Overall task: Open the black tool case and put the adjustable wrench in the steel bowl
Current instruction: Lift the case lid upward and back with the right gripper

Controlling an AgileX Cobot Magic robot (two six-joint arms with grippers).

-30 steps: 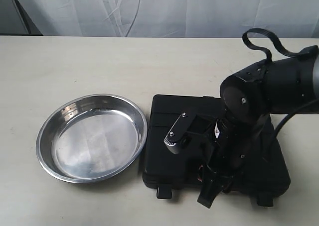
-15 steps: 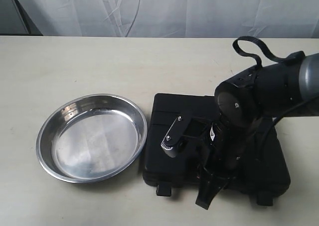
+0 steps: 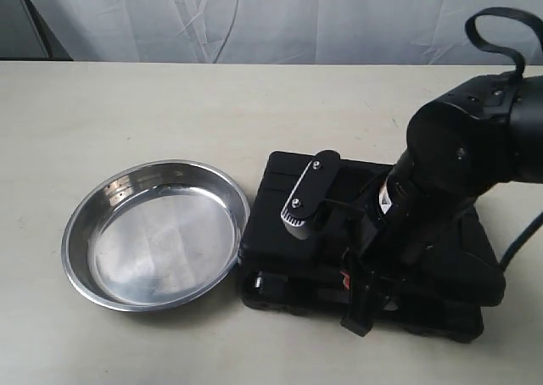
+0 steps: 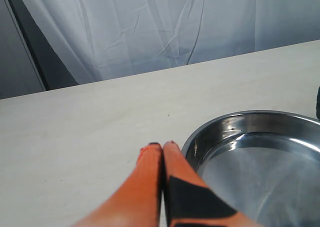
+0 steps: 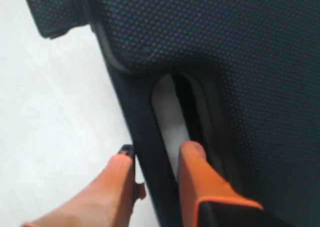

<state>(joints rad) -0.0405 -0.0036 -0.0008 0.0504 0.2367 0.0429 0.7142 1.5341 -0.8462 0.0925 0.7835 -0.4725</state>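
Note:
The black tool case [image 3: 271,231] lies to the right of the steel bowl [image 3: 157,232], with the front edge of its lid lifted a little off the base. My right gripper [image 3: 360,313] holds the case's lid at the front edge. In the right wrist view the right gripper [image 5: 157,152] has one finger inside the cut-out and the other outside the bar of the case [image 5: 240,52]. The adjustable wrench is hidden. My left gripper [image 4: 161,146] is shut and empty, well above the table.
The pale table [image 3: 170,114] stretches behind and left of the bowl, with a white curtain [image 3: 280,16] at the back. The right arm's black body and cable [image 3: 475,139] hang over the right half of the case.
The right arm has risen with the lid. The lid's front edge has come up, showing a gap above the base. The bowl has stayed put.

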